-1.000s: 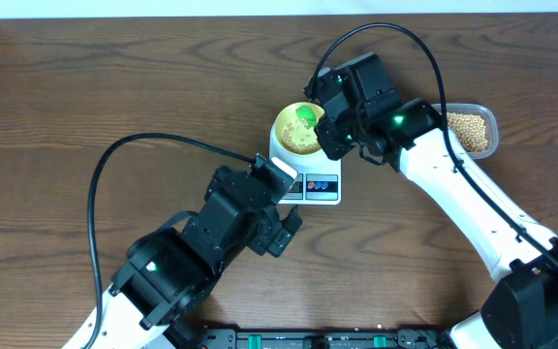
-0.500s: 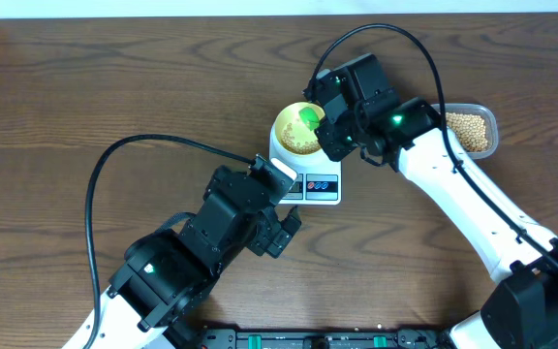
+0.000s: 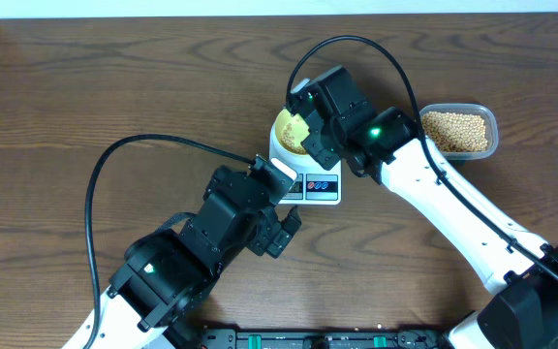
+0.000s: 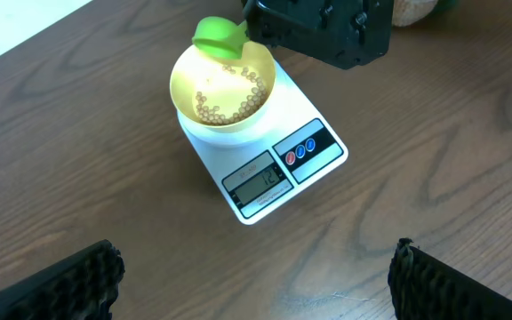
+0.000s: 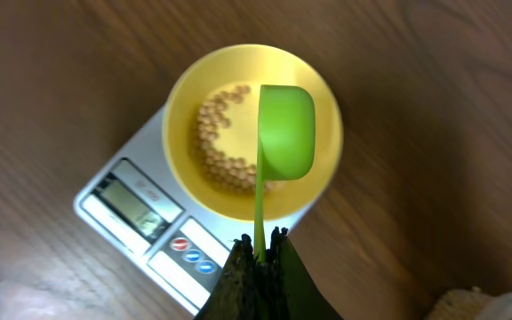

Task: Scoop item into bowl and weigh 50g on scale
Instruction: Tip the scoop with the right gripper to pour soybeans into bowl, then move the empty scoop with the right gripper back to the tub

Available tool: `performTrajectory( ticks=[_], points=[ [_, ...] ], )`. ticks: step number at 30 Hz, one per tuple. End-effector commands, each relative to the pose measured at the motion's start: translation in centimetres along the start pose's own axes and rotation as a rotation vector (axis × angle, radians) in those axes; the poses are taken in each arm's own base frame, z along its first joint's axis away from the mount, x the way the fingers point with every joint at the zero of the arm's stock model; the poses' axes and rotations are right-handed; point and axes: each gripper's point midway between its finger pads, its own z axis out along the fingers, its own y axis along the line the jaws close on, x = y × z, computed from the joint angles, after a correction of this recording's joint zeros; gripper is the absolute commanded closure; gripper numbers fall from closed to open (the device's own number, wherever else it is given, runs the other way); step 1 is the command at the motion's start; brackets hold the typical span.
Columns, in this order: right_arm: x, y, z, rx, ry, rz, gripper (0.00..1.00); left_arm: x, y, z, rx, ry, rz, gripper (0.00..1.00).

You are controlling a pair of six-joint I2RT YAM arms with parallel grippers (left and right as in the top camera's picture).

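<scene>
A robotics lab is suggested: a left arm (image 3: pixel 168 267) and right arm (image 3: pixel 453 199), both cabled, are mounted at 1 wood-grain surface (image 3: pixel 76 87).

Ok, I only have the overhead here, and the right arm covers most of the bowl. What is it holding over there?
Observer: The right wrist view shows the right fingers shut on the handle of a green scoop, its cup over the bowl.
Operator: Any beans in the bowl?
Observer: Yes, beans cover part of the bottom; none show on the scoop.
Operator: And the scale?
Observer: In the left wrist view the bowl sits on the scale; its display shows digits, too small to read surely.
</scene>
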Motion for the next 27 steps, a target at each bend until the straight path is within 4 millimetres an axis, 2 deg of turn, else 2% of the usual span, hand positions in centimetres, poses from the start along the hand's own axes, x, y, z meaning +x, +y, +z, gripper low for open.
performTrajectory(
  ticks=[1, 5, 8, 13, 15, 16, 18, 22, 27],
  points=[
    [-0.9, -0.8, -0.6, 0.046, -0.019, -0.021, 0.99, -1.1, 0.5, -0.8, -0.016, -0.036, 0.005, 0.02],
    [-1.1, -0.7, -0.9, 0.041, -0.022, -0.02, 0.99, -1.1, 0.5, -0.8, -0.016, -0.036, 0.005, 0.02],
    [-1.9, -0.8, -2.1, 0.029, -0.03, -0.015, 0.99, -1.1, 0.5, -0.8, -0.016, -0.035, 0.005, 0.02],
    [-3.6, -2.2, -6.2, 0.044, -0.058, 0.019, 0.99, -1.1, 0.5, -0.8, -0.016, -0.036, 0.005, 0.02],
    [-3.5, -3.9, -7.5, 0.1, -0.052, 0.067, 0.99, -1.1, 0.5, -0.8, -0.016, -0.036, 0.005, 0.02],
    [-3.0, -5.9, -8.5, 0.173, -0.037, 0.126, 0.99, -1.1, 0.5, -0.8, -0.016, -0.036, 0.005, 0.02],
    [-1.7, -8.5, -9.2, 0.267, -0.004, 0.207, 0.99, -1.1, 0.5, -0.8, -0.016, -0.036, 0.005, 0.02],
    [2.7, -13.8, -10.2, 0.454, 0.1, 0.421, 0.99, -1.1, 0.5, -0.8, -0.016, -0.036, 0.005, 0.02],
    [8.4, -18.9, -11.4, 0.574, 0.204, 0.677, 0.99, -1.1, 0.5, -0.8, -0.016, -0.036, 0.005, 0.02]
  ],
)
